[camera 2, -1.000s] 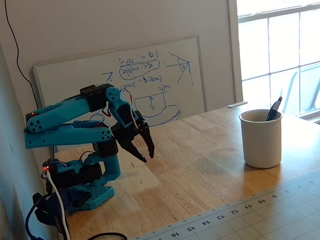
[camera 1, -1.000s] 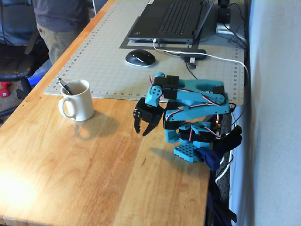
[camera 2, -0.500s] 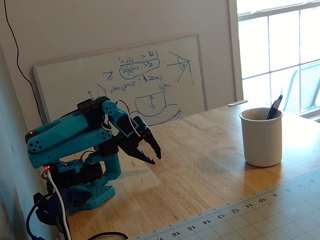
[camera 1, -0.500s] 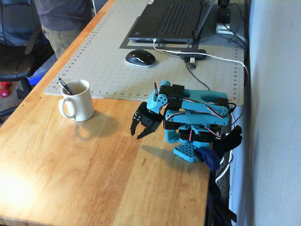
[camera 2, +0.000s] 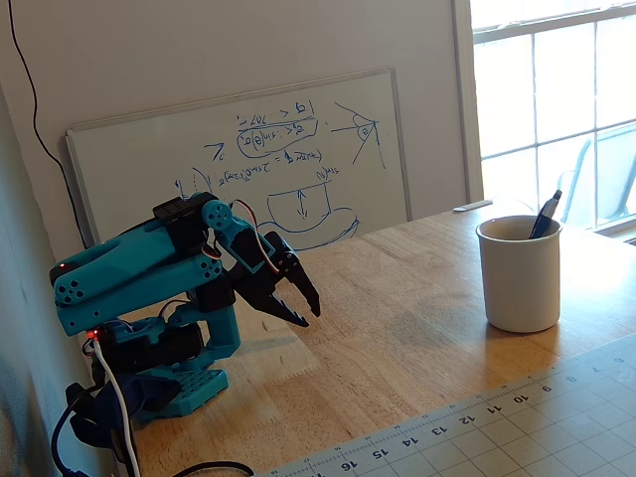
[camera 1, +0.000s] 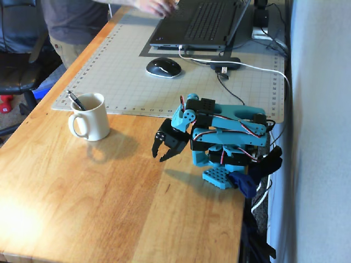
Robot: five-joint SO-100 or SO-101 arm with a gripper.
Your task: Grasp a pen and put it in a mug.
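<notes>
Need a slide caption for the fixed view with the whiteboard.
Pen stands in the cream mug; folded arm's end effector hangs empty above the wooden table.

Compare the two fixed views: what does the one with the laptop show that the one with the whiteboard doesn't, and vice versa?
Only the laptop view: the laptop, a mouse, a person's hand at the keyboard, and the mug's handle.

Only the whiteboard view: the whiteboard leaning on the wall, and a window.

Both: the mug upright on the wood table with the pen standing in it, the folded arm's gripper empty and apart from the mug, and the grid mat.
</notes>
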